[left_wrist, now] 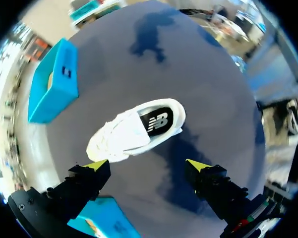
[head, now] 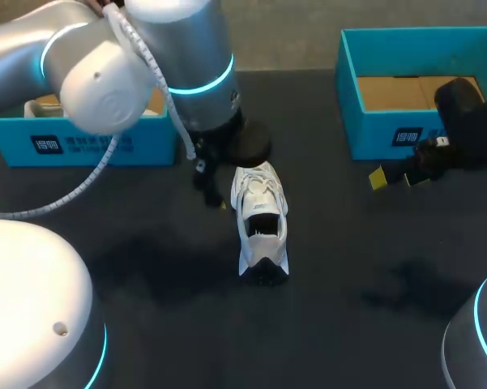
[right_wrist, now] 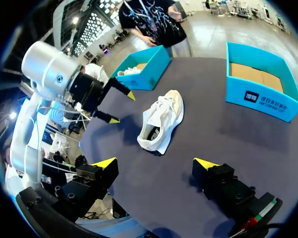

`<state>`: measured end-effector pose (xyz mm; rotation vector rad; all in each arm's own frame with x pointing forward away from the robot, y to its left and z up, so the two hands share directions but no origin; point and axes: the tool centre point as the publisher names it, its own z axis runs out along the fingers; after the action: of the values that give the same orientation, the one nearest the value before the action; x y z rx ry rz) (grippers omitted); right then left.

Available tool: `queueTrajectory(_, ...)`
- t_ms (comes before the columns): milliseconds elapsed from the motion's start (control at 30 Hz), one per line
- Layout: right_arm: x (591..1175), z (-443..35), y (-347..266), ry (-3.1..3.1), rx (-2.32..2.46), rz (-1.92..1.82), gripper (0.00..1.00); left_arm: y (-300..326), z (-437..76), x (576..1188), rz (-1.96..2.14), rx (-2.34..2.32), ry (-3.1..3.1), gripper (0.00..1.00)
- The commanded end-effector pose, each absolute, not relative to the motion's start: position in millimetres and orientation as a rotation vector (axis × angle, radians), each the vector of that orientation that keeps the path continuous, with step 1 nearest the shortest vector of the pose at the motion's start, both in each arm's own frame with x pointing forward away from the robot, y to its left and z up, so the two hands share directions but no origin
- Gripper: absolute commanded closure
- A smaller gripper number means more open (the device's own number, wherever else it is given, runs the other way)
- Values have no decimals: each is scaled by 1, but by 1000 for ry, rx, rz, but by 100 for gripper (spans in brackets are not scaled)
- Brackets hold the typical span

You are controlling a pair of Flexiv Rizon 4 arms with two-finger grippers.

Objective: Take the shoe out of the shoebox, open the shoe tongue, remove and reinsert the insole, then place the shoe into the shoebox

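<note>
Yellow finger tips of my left gripper [left_wrist: 148,165] sit closest to the left wrist camera. They are wide apart and hold nothing. Just ahead of them lies the white shoe [left_wrist: 134,131], standing on its sole on the dark table [left_wrist: 213,99]. Its toe is near one finger and its heel points away. I can look down into the shoe, and the black insole [left_wrist: 158,120] lies flat inside it.

From the right wrist camera, my right gripper [right_wrist: 156,163] is spread wide too, with nothing in it. The shoe [right_wrist: 161,121] is ahead of it, well apart from the fingers. Past the shoe I can see my left gripper [right_wrist: 120,106] with its two yellow tips apart.

From the head camera, the shoe [head: 262,223] is in the middle of the frame, out on the table and not in a box. My left gripper [head: 211,188] hangs just beside its toe end, under my big left arm [head: 178,49]. I cannot tell if it touches the shoe. The left shoebox [head: 16,142] is blue and sits at the upper left, partly hidden by that arm. The right shoebox [head: 373,134] is blue as well and sits at the upper right, with its brown floor showing. My right gripper [head: 399,178] is just in front of that box.
</note>
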<state>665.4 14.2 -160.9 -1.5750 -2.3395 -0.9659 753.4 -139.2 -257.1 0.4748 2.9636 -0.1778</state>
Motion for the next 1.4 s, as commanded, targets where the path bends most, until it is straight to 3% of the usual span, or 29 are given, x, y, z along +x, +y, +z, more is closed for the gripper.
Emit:
queueTrajectory(33, 666, -162, 15, -2339, -1577, -964, 0, -140, -261, 735, -164, -290, 2893, 0)
queueTrajectory(700, 666, -162, 15, -2339, -1577, -964, 0, -183, -317, 683, -197, -163, 2929, 0)
queueTrajectory(1400, 666, -162, 15, -2339, -1577, -964, 0, -207, -378, 687, -156, -37, 2978, 0)
